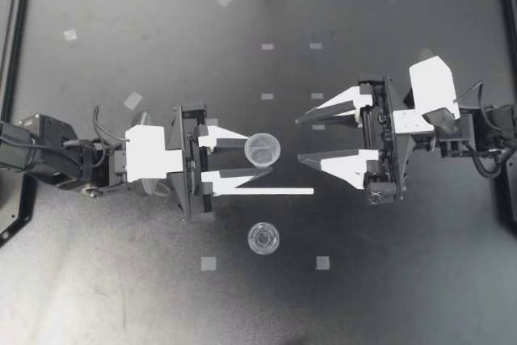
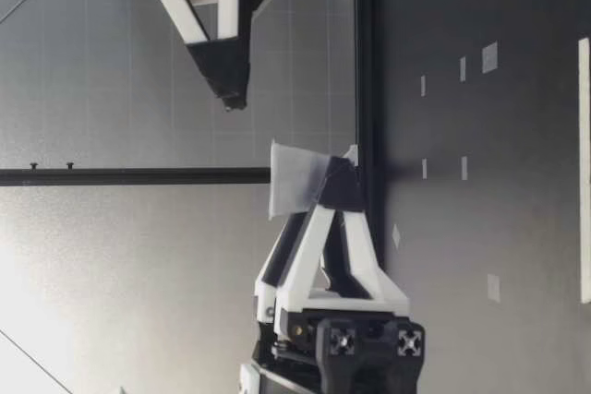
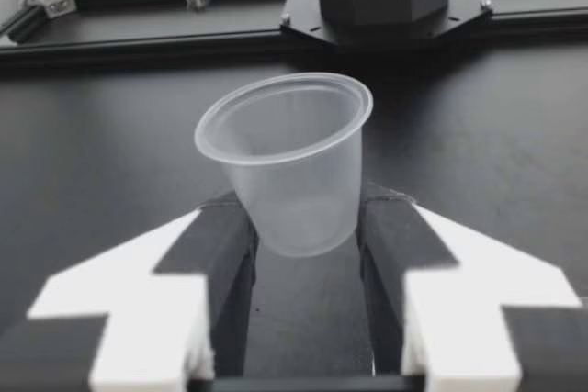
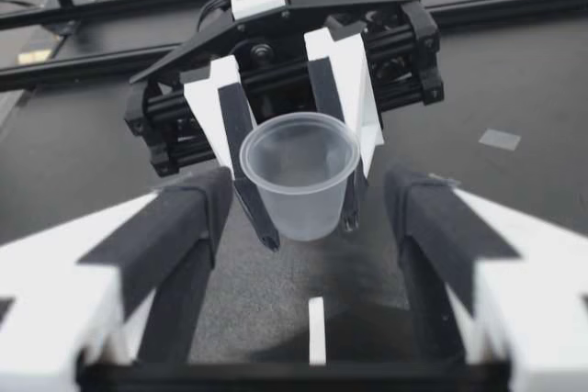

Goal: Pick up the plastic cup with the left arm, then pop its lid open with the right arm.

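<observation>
My left gripper (image 1: pixel 258 158) is shut on a small translucent plastic cup (image 1: pixel 263 149), held mouth up near the table's middle. In the left wrist view the cup (image 3: pixel 289 162) sits between the dark pads (image 3: pixel 225 245), gripped low on its wall. Seen from table height, the cup (image 2: pixel 297 179) hangs well above the surface. My right gripper (image 1: pixel 300 140) stands open, facing the cup a short way to its right, higher up and apart from it. Its fingers (image 4: pixel 184 236) frame the cup (image 4: pixel 301 172) in the right wrist view. A second clear cup (image 1: pixel 264 238) stands on the table nearer the front.
A thin white strip (image 1: pixel 266 192) lies flat on the dark table just in front of my left gripper. Small grey tape squares (image 1: pixel 208 263) dot the surface. A black frame rail (image 1: pixel 16 38) borders the table.
</observation>
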